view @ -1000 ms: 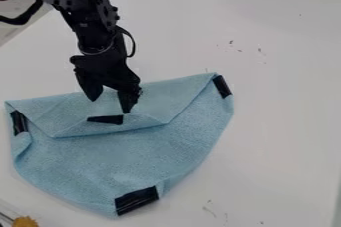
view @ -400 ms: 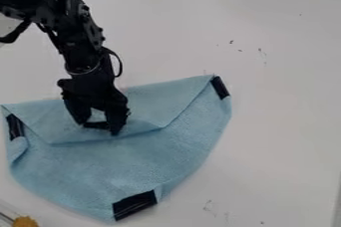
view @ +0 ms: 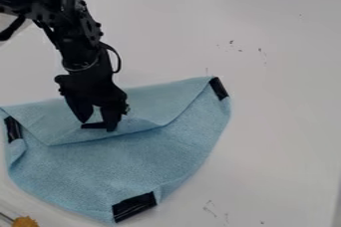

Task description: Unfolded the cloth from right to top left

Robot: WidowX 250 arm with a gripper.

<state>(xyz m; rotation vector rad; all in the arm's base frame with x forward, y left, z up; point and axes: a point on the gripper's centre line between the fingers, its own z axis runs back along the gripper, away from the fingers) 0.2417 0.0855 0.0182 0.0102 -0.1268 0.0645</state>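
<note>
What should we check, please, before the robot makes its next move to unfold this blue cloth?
1. Gripper placed at the folded flap: ok, it hangs over the black strip near the flap's lower edge.
2. Fingers apart: ok, a gap shows between them.
3. Flap held firmly between the fingers: cannot tell.
4. Cloth unfolded: not ok, the flap lies folded down over its upper part.
5. Orange-brown item at the lower left, off the cloth: ok, it sits apart from the cloth.
</note>
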